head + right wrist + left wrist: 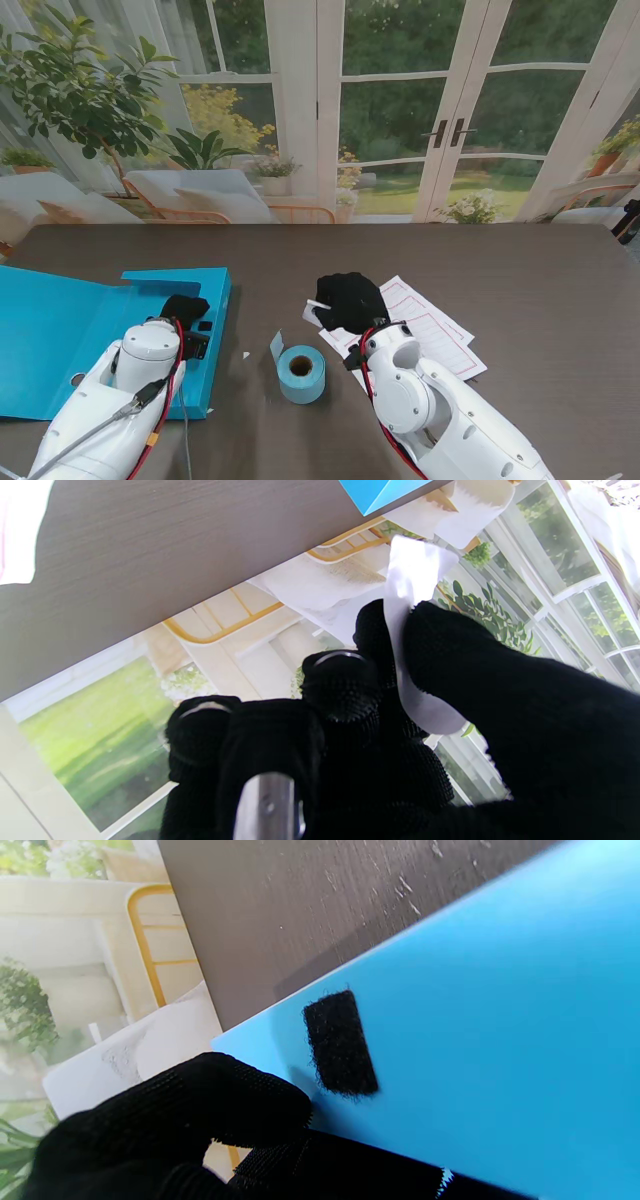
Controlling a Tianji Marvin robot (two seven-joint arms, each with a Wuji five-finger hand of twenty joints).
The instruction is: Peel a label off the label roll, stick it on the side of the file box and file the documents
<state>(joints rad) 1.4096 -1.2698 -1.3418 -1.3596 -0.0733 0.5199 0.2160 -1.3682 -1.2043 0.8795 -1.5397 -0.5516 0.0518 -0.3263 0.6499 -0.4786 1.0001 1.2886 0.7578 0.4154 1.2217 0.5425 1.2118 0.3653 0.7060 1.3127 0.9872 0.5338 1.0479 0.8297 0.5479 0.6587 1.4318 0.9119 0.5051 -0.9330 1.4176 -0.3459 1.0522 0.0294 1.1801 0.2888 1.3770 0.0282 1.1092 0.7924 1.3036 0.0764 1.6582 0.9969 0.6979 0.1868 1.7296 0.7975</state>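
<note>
**Status.** Stand view: label roll (pixel 301 373) sat lower centre of frame, on the table (pixel 540 290), w/ a short free tail of backing lifted at its upper-left edge. File box (pixel 60 340) lay opened flat at lower left. Documents (pixel 430 325) lay right of centre, partly under the right arm.

**Right hand** (pixel 350 300). Centre of stand frame, over the documents' left edge. Thumb and forefinger were pinched on a peeled white label (pixel 412 630); other fingers (pixel 340 680) curled in. In the stand view the label showed only as a small white sliver at the hand's left side.

**Left hand** (pixel 184 308). Sat at the box's right-hand panel, left of centre. Wrist view showed a gloved fingertip (pixel 250 1095) touching the blue panel beside a black hook-and-loop patch (pixel 340 1042). Fingers bent against the panel; whether they actually clamped the box edge could not be determined.

**Stage (est.).** Peel appeared done; sticking and filing not yet done.

**Risks.**
1. Label curl: free end looked bent over the forefinger in the right wrist view. Adhesive could fold onto itself or bond to the glove fabric, so it wouldn't release onto the box.
2. Box shift: if the left hand only rested on the panel, press force from the right could slide or flip the panel; label would land skewed.
3. Wrong face: box lay flat, so the side was not clearly presented.
4. Right arm sweeping left could drag the documents or knock the roll.
</note>
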